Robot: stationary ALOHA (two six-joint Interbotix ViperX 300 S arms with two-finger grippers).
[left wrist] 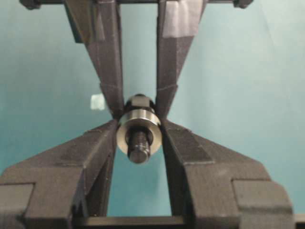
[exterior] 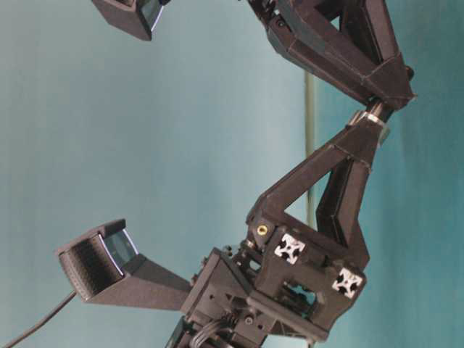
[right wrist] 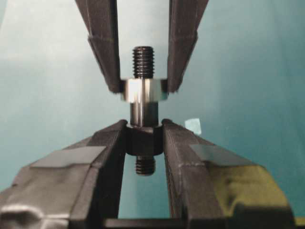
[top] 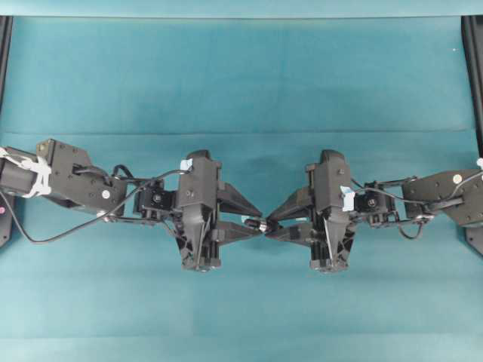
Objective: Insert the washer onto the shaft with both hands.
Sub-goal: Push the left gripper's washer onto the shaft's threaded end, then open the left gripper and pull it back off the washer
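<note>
Washer (right wrist: 143, 90), gripped by left pincer (right wrist: 143, 88), sits partway over shaft (right wrist: 143, 117) clamped by right pincer (right wrist: 143, 138); sliding straight along the axis should seat it.

Beneath me spreads a teal cloth-covered surface (top: 241, 83), creased in faint bands (evenly lit, soft shadows), with dark rails (top: 5, 53) at both side edges.
</note>
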